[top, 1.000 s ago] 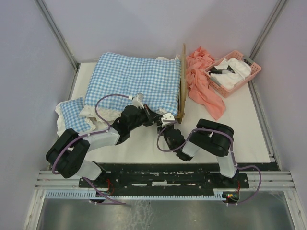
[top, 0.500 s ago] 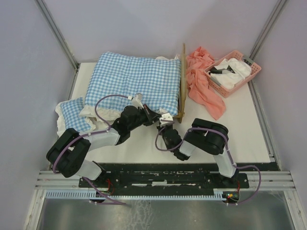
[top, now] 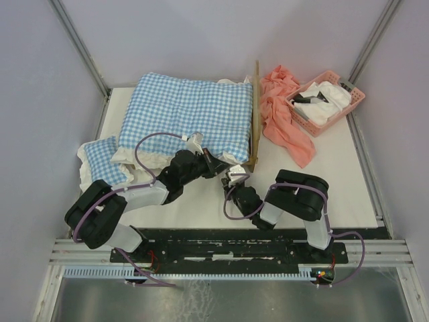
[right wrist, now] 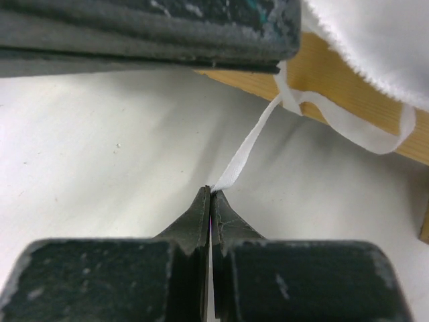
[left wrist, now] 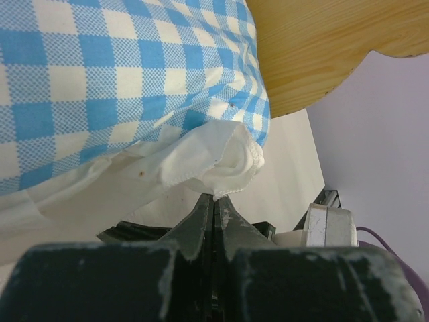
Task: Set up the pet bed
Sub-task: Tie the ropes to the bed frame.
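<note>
Two pinches are made: the left end effector point(left wrist: 214, 198) is closed on the white frill point(left wrist: 221, 157) of the checked cushion point(top: 194, 111), the right end effector point(right wrist: 210, 192) on a thin tie point(right wrist: 249, 149), probably to fasten the cushion to the pet bed point(top: 255, 114), upper centre of the top view.

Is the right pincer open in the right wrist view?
No, the right pincer is shut, with its fingertips pinching the end of a thin white ribbon.

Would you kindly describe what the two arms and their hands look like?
Both the left arm and right arm have bulky black joints, light-grey links and a looping purple cable. The left hand and right hand have black, scuffed fingers tapering to thin tips.
</note>
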You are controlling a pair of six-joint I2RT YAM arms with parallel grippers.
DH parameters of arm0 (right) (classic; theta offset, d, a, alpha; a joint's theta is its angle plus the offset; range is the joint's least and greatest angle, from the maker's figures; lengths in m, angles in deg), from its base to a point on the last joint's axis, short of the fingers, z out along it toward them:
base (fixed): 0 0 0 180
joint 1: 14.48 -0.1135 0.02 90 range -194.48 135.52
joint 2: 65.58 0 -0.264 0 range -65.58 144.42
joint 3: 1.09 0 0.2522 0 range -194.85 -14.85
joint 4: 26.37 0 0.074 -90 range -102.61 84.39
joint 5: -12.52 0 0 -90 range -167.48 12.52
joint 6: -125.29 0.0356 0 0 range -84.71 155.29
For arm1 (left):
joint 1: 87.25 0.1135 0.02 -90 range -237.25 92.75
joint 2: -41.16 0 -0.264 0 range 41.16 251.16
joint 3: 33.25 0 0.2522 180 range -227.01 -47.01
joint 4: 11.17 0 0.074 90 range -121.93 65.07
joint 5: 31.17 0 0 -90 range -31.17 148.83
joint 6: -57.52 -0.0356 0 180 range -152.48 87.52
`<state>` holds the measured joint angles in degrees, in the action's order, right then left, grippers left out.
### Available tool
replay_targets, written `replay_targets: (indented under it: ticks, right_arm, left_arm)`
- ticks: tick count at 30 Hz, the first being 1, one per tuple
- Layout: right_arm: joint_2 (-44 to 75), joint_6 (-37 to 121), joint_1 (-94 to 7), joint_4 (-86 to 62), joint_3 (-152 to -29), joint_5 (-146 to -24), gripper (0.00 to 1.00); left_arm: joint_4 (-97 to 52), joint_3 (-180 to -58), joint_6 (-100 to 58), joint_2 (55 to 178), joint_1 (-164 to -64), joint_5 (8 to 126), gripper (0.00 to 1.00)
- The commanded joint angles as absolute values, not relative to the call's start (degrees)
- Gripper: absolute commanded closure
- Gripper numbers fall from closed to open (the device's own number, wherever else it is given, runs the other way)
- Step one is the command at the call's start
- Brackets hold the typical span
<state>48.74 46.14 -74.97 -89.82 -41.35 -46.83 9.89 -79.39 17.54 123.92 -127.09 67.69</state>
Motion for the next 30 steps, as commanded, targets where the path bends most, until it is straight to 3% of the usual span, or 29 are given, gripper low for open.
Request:
replay_targets:
  ticks: [1, 8, 11, 16, 22, 28, 30]
  right_arm:
    - [46.2, 53.9, -76.8, -86.8, -40.3, -44.8, 0.98]
    - [46.3, 55.4, -79.0, -81.9, -40.2, -40.6, 0.98]
    - [44.4, 49.7, -78.9, -76.3, -42.6, -40.8, 0.82]
    - [36.4, 40.8, -79.0, -62.5, -45.7, -40.1, 0.76]
    - [28.9, 29.4, -79.0, -60.8, -42.0, -43.3, 0.58]
    - [20.3, 0.6, -79.1, -20.3, -54.5, -70.9, 0.57]
    - [21.0, -11.0, -80.3, -11.2, -57.9, -71.7, 0.57]
  left_arm:
    - [14.1, -79.7, 14.7, 121.4, -127.5, 66.9, 0.97]
    - [16.0, -78.9, 15.6, 122.7, -127.5, 68.5, 0.97]
    - [16.4, -78.5, 16.0, 122.9, -127.5, 69.0, 0.97]
    - [17.9, -77.6, 17.4, 123.5, -127.5, 69.5, 0.97]
    - [19.4, -77.8, 18.4, 125.0, -127.6, 70.4, 0.97]
    - [20.8, -77.6, 19.9, 125.8, -127.6, 70.7, 0.97]
    - [21.0, -77.7, 20.4, 125.9, -127.5, 71.1, 0.97]
